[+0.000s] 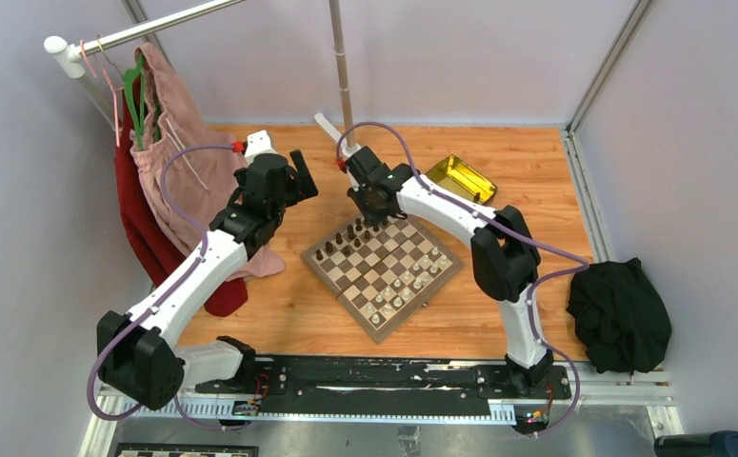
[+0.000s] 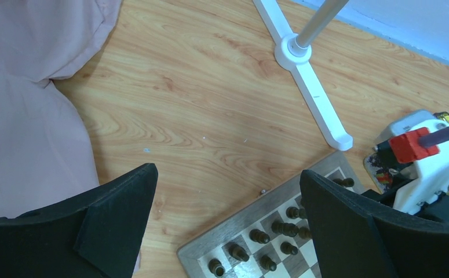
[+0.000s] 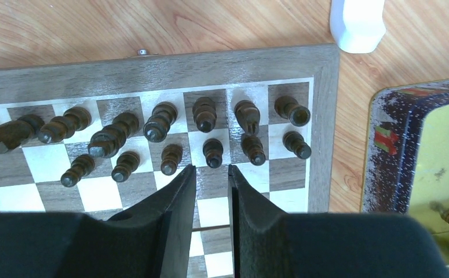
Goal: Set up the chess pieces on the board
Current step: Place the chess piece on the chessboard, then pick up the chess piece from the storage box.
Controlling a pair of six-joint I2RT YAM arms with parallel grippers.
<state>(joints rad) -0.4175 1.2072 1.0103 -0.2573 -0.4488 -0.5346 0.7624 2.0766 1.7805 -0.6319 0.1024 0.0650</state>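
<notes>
The board (image 1: 381,268) lies turned like a diamond in the middle of the table. Dark chess pieces (image 1: 346,243) stand in two rows along its far-left side, and pale pieces (image 1: 408,286) stand on its near-right side. My right gripper (image 3: 211,169) hangs over the board (image 3: 210,61) just behind the dark pawn row (image 3: 171,157), fingers a little apart with nothing between them. My left gripper (image 2: 227,172) is wide open over bare wood beside the board's corner (image 2: 210,246), holding nothing. In the top view the left gripper (image 1: 300,181) is left of the right one (image 1: 369,221).
A yellow-gold tin (image 1: 460,177) sits beyond the board's far-right side, close to its edge (image 3: 384,150). A white rack foot (image 2: 311,87) and pole stand behind the board. Pink and red garments (image 1: 169,162) hang at the left. A black cloth (image 1: 620,314) lies at the right.
</notes>
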